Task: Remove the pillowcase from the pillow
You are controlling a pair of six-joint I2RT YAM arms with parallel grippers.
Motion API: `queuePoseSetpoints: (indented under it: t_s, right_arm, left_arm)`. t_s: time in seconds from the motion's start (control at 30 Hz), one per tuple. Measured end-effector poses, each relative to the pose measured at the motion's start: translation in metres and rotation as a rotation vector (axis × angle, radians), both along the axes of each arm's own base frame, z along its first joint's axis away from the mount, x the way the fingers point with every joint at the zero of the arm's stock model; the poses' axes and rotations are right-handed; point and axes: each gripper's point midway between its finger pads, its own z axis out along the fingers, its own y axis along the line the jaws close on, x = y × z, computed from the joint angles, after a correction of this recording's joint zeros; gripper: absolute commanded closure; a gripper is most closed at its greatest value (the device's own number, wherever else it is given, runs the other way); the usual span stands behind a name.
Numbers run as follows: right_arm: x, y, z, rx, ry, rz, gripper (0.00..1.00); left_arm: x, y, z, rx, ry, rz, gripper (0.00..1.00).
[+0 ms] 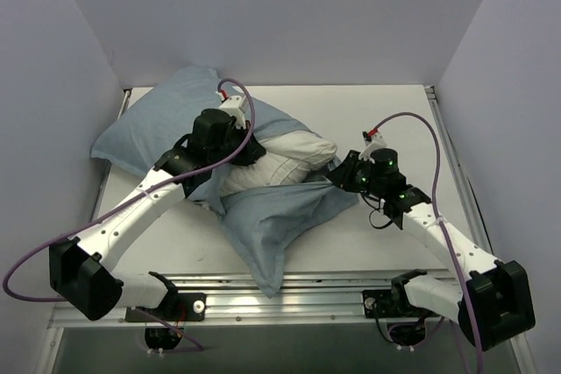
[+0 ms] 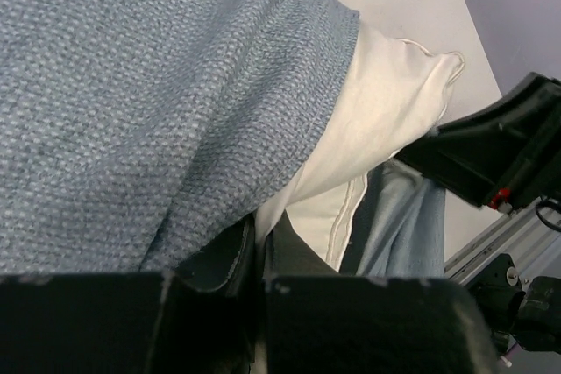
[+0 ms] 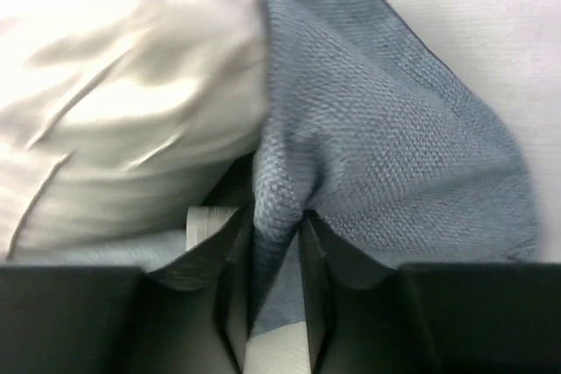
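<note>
The pillowcase (image 1: 272, 221), light blue side out, lies across the middle of the table (image 1: 386, 116) in the overhead view. One bulging part runs to the upper left, and a slack, flattened part reaches toward the lower centre. The pillow (image 1: 285, 164) shows white between them at the centre, partly bared, so the job looks roughly midway. The left hand (image 1: 248, 151) sits on it at the case's mouth, jaws narrow, with the white edge running into the gap; it seems to pin the pillow. The right hand (image 1: 340, 175), right of centre, is clamped on a fold of blue cloth, placed to drag the case off. One pillow, one pillowcase, two hands.
</note>
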Motion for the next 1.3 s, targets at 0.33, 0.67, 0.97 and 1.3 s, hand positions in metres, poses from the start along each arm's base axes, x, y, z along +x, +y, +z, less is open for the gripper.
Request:
queuePoseSetpoints:
  t_s: [0.33, 0.67, 0.97, 1.3]
  right_arm:
    - [-0.016, 0.031, 0.079, -0.099, -0.169, 0.042, 0.37]
    - [-0.064, 0.110, 0.086, -0.183, -0.307, 0.461, 0.20]
    - [-0.071, 0.167, 0.054, -0.285, -0.367, 0.686, 0.21]
    - [-0.081, 0.187, 0.017, -0.353, -0.356, 0.795, 0.95]
  left_arm:
    - [0.033, -0.018, -0.028, 0.070, 0.014, 0.038, 0.98]
    - [0.035, -0.024, -0.038, 0.097, 0.010, 0.019, 0.98]
    - [0.035, -0.023, -0.038, 0.109, 0.003, 0.011, 0.98]
    - [0.036, -0.021, -0.039, 0.136, 0.013, 0.013, 0.98]
